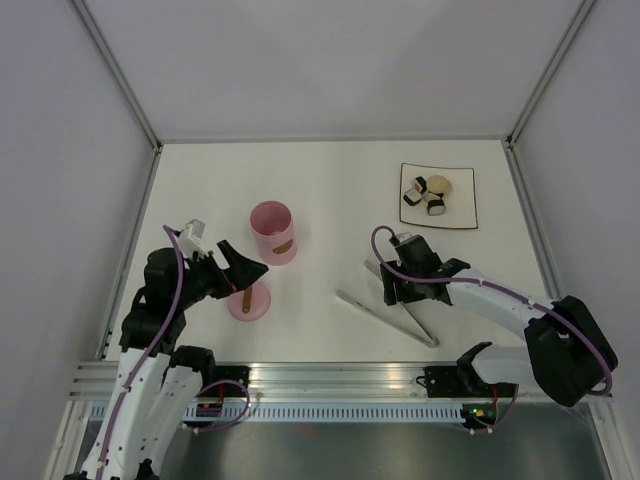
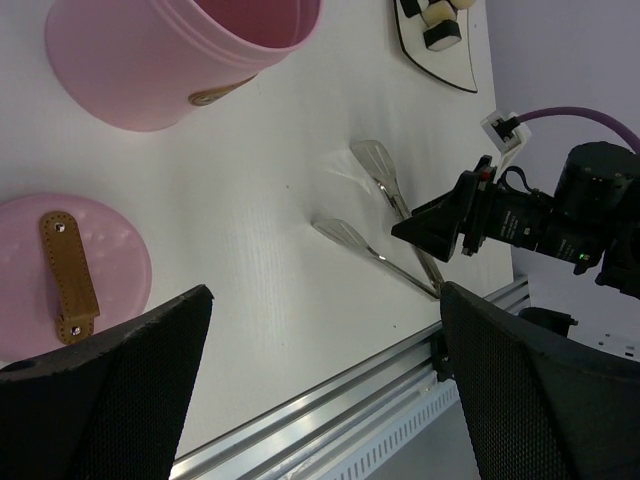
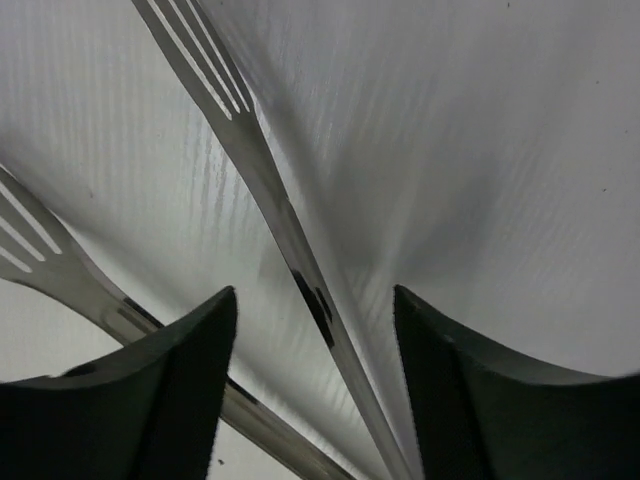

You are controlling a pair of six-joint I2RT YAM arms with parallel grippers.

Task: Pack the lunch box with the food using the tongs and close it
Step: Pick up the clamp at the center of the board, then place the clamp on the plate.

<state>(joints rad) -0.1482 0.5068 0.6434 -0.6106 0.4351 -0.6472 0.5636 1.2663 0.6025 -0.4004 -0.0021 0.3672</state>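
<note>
Tongs [image 3: 262, 175] lie flat, arms splayed apart; right gripper [image 3: 312, 295] straddles one arm, jaws wide, apparently lining up a grasp.

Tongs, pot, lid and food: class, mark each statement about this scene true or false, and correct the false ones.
1. The pot stands open, its lid lying on the table. True.
2. The food is inside the pot. False: it sits on the plate.
3. The tongs lie on the table. True.
4. The left gripper grips the lid. False: it is open and holds nothing.
5. The right gripper is open above the tongs. True.
</note>
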